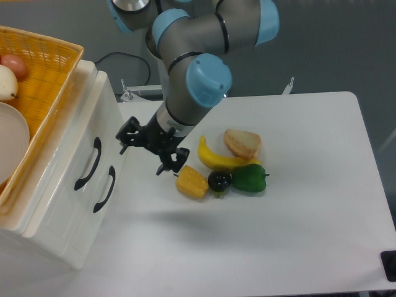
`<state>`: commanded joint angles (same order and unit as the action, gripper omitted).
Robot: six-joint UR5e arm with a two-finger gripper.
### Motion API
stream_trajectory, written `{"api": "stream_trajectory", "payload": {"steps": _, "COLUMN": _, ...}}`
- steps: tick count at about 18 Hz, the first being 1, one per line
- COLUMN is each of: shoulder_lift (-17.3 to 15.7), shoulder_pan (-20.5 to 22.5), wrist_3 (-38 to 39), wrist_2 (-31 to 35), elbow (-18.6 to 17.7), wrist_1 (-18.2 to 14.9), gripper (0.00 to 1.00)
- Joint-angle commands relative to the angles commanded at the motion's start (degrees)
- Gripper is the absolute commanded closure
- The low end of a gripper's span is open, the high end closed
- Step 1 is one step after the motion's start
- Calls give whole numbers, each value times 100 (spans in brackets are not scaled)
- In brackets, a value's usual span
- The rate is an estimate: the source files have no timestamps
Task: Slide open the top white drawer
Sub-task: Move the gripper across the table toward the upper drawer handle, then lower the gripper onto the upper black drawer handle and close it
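The top white drawer (pixel 85 133) is the upper panel of the glossy white cabinet at the left, and it sits closed and flush. Its curved black handle (pixel 88 163) lies just above the lower drawer's handle (pixel 104 189). My gripper (pixel 146 154) hovers above the table just right of the cabinet front, open, with nothing between its black fingers. It is a short gap away from the handles and touches neither.
An orange wicker basket (pixel 52 68) with a white plate and produce sits on top of the cabinet. To the right of the gripper lie a yellow pepper (pixel 191 182), banana (pixel 216 161), bread (pixel 242 143), green pepper (pixel 250 178) and a dark round fruit (pixel 219 180).
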<state>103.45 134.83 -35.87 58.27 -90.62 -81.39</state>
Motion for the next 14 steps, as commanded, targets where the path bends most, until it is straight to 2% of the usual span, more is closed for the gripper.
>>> {"api": "stream_trajectory", "payload": {"steps": 14, "shoulder_lift": 149, "shoulder_pan": -343, "wrist_3": 414, "wrist_2": 0, "elbow": -9, "wrist_1": 61, "gripper": 0}}
